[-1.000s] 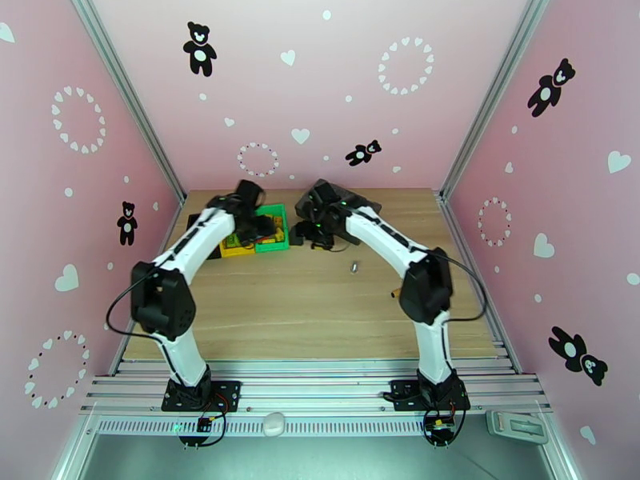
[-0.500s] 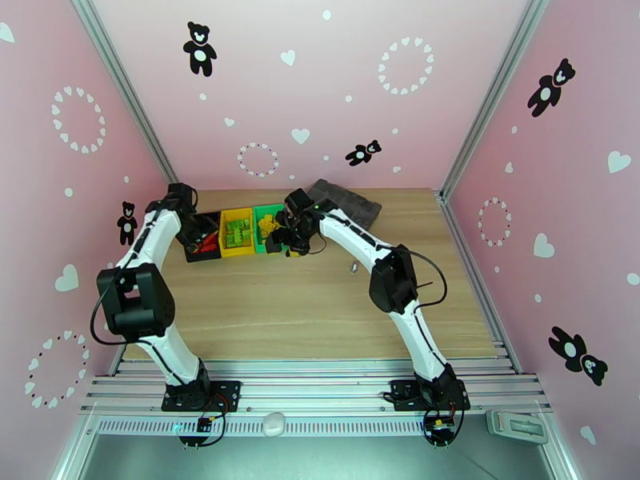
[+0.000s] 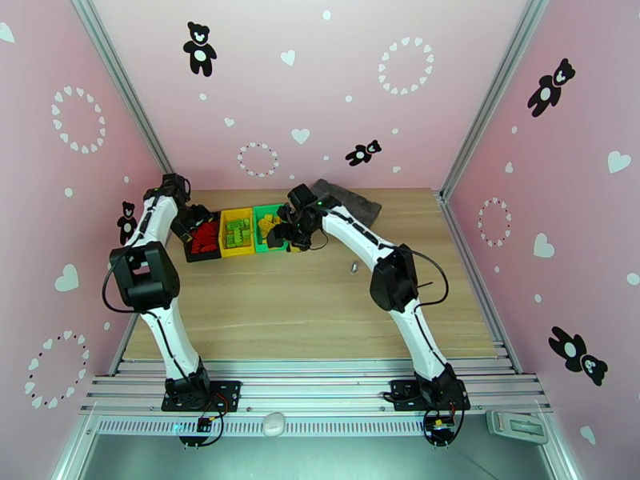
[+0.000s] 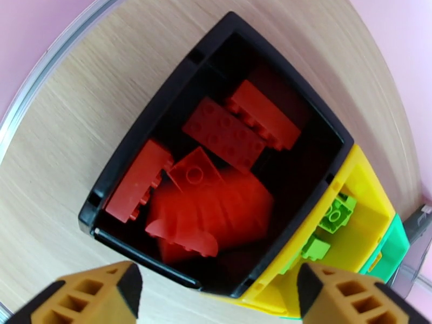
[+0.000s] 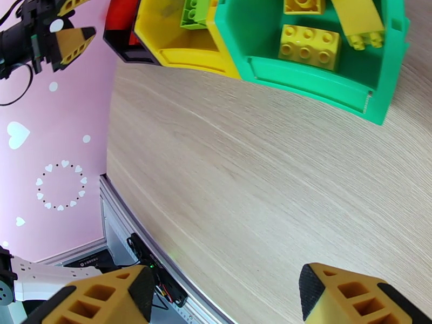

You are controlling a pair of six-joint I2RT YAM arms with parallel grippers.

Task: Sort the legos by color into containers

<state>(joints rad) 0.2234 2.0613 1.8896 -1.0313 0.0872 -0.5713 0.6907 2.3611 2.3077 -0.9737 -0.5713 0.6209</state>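
Your left gripper [image 4: 216,284] gapes wide, empty | right gripper [image 5: 225,287] likewise | containers [image 3: 238,254] abreast by far-left corner of bench [image 3: 320,314], long axes near-to-far.

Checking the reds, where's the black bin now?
Back left of the table, the black bin is leftmost of three, touching the yellow bin; the left wrist view looks straight into it.

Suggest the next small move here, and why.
Probably raise the open, empty left tool and right tool clear: red bricks sit in the black bin, green bricks in the yellow bin, yellow bricks in the green bin, so sorting looks done.
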